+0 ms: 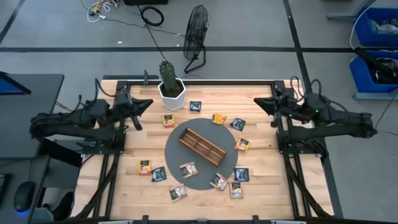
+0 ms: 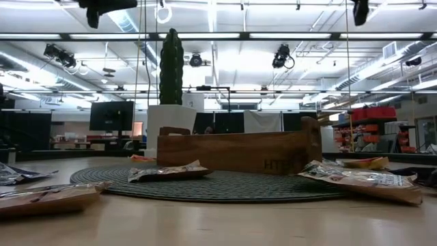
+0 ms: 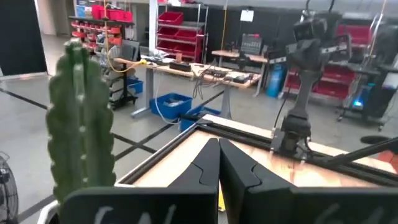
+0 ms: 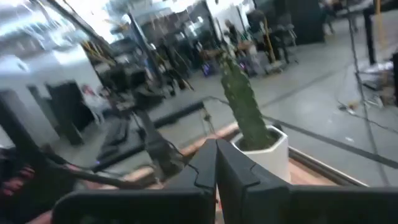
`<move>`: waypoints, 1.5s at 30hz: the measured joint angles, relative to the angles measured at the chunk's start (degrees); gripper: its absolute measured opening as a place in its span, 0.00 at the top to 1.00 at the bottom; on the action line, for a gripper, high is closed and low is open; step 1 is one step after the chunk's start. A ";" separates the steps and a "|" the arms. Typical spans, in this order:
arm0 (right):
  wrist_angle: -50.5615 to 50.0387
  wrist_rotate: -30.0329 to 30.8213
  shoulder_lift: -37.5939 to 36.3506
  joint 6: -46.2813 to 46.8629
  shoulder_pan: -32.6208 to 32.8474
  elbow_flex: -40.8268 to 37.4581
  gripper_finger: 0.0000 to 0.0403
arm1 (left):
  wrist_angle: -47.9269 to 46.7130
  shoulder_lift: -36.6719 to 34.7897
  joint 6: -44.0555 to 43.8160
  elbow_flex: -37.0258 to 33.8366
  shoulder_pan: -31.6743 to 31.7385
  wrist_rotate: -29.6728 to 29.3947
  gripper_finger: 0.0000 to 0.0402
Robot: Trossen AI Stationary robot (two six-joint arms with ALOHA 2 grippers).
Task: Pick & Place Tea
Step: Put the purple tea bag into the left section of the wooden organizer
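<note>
My own gripper (image 4: 216,163) sits bottom centre with its two dark fingers (image 4: 202,171) pressed together, and just above and right of them stands the green cactus (image 4: 244,109) in its white pot (image 4: 266,148).

A wooden table (image 1: 261,180) is carrying a round grey mat (image 1: 177,155), with tea packets (image 1: 145,167) lying around it and a potted cactus (image 1: 170,87) standing behind it.

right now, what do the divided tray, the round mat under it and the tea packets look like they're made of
Tray: looks like brown wood, matte, with visible grain and a mark stamped on its side in the low view. Round mat: dark grey, seemingly woven or ribbed; fine concentric ridges show at table level. Tea packets: probably thin printed foil or paper, since they lie crinkled with a slight sheen.
</note>
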 joint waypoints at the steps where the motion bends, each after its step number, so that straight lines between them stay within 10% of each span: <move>1: -1.59 0.78 1.60 -0.53 -0.10 1.58 0.98 | -0.26 0.86 0.07 0.65 0.00 0.01 0.99; 10: -22.67 -3.11 8.67 2.50 -0.17 7.99 0.90 | -7.72 3.04 -11.71 1.44 0.00 0.16 0.99; 24: -42.81 -6.99 22.46 -1.52 -5.47 7.70 0.39 | -8.98 3.53 -12.89 1.44 0.00 1.36 0.71; 38: -43.65 -24.96 31.99 -3.93 -10.24 7.70 0.47 | -8.97 3.49 -12.88 1.44 -0.07 1.42 0.64; 45: -37.00 -13.03 33.42 -11.71 -11.80 7.70 0.50 | -8.97 3.49 -12.15 1.44 0.61 1.42 0.64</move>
